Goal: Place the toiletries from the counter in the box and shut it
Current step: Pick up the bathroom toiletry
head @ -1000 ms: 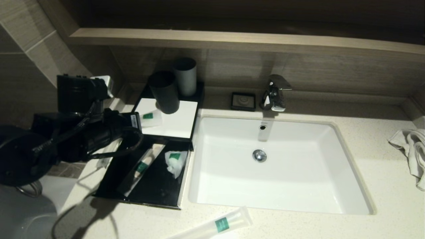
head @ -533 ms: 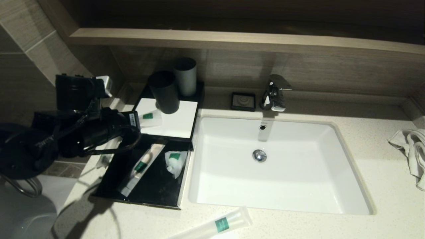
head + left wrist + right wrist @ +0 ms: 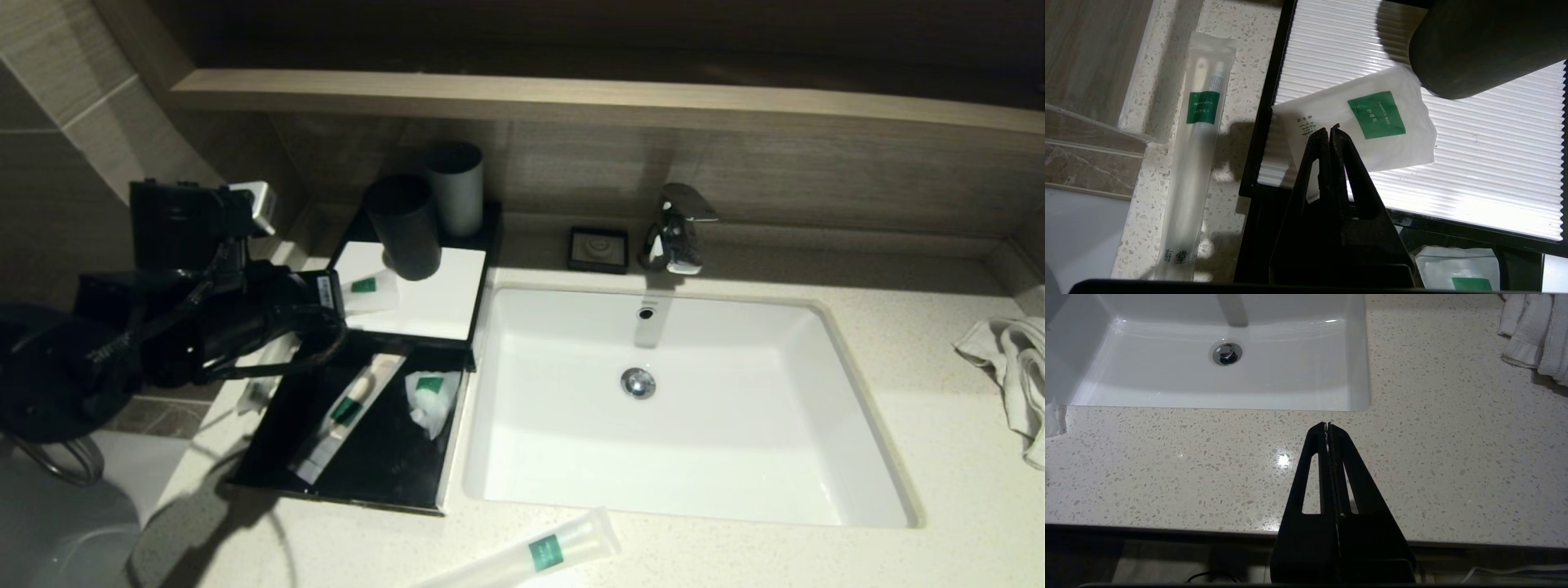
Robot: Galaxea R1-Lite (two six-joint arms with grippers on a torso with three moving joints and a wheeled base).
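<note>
The black box (image 3: 384, 478) lies open left of the sink, holding a toothbrush packet (image 3: 347, 408) and a small white sachet (image 3: 429, 400). Behind it lies its white ribbed lid (image 3: 433, 306). My left gripper (image 3: 1329, 130) is shut and empty above a white vanity kit packet with a green label (image 3: 1376, 118) at the lid's left edge; the packet also shows in the head view (image 3: 369, 290). Another toothbrush packet (image 3: 1198, 134) lies on the counter left of the box. A third toothbrush packet (image 3: 535, 554) lies on the front counter. My right gripper (image 3: 1327, 425) is shut and empty above the front counter.
Two dark cups (image 3: 404, 224) (image 3: 455, 188) stand at the back of the lid, one close to the vanity kit packet (image 3: 1486, 45). The white sink (image 3: 849, 392), faucet (image 3: 673, 229) and black soap dish (image 3: 598, 249) are to the right. A towel (image 3: 1012, 367) lies at the far right.
My left arm has drawn slightly to the left. Nothing else has moved.
</note>
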